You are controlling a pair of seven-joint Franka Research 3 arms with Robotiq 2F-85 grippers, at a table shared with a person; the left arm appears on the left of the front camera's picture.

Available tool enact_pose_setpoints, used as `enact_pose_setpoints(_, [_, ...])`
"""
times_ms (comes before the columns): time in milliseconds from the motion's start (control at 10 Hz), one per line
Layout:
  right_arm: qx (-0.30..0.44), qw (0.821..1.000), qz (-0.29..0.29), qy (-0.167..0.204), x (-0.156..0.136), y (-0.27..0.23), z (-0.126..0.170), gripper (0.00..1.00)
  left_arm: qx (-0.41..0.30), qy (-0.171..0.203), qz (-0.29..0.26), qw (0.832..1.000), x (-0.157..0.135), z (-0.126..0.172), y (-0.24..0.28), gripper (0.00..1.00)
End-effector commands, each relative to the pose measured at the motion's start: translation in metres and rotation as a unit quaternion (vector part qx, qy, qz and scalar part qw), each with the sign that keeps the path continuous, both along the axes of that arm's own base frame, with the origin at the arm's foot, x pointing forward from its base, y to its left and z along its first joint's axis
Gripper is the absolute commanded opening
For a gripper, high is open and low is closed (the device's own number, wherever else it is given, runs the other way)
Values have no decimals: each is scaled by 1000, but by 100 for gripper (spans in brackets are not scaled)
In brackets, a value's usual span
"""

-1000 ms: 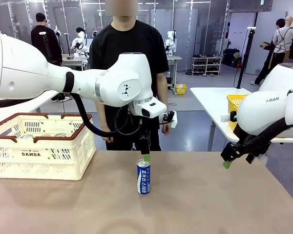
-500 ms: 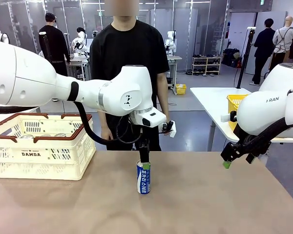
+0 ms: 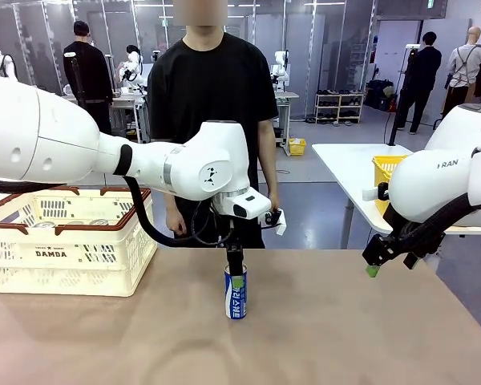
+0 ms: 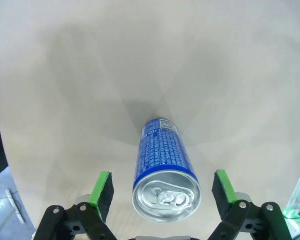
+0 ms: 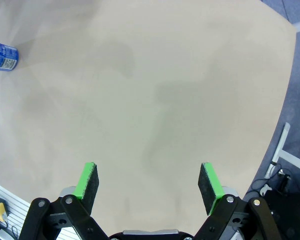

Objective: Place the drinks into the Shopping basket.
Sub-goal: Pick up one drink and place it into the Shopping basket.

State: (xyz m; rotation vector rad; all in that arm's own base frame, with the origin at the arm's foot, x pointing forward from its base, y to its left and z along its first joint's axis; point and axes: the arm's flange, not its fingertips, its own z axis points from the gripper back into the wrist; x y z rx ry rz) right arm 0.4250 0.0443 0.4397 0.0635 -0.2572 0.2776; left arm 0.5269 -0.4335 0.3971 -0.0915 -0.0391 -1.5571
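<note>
While lowered straight down over the blue can (image 4: pixel 162 155), held wide apart at the left tool (image 4: pixel 160 185): one green pad on each side of the silver top, gaps on both sides, nothing clamped. Judged a pre-grasp stance, centred so that closing would pinch the round wall evenly and not shove the can over.

Stands upright near the middle of the worktop (image 3: pixel 345 337), alone, well apart from the Shopping basket (image 3: pixel 56 265) at the robot's left. Slim cylinder of thin metal, glossy blue wrap with white lettering, brushed silver lid with pull tab and rolled rim. Likely smooth and slippery, and tall for its base, so best gripped high but below the rim.

Cream slotted plastic for the basket, brown rim, handles folded outward, "DAMDA" on the near wall. Open at the top for a drop from above. Silver tops (image 3: pixel 44 225) of other cans just visible over the rim, so apparently most of the job done, with this can left to go.

Parked off to the robot's right above the worktop edge, the right tool (image 5: pixel 147 182): pads likewise spread, empty, kept clear of the left arm's path.

Matte beige worktop, plain and flat. Across it, a person (image 3: pixel 216 88) in a black shirt, hands down, not taking part.
</note>
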Motion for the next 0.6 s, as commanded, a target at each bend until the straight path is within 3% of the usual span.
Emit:
enact_pose_setpoints(0, [3, 1000, 8, -1, 0, -2, 0, 100, 2, -10, 17, 1000, 2, -13, 5, 100])
enact_pose_setpoints(500, [3, 1000, 8, -1, 0, -2, 0, 100, -4, -6, 19, 1000, 7, -26, 5, 100])
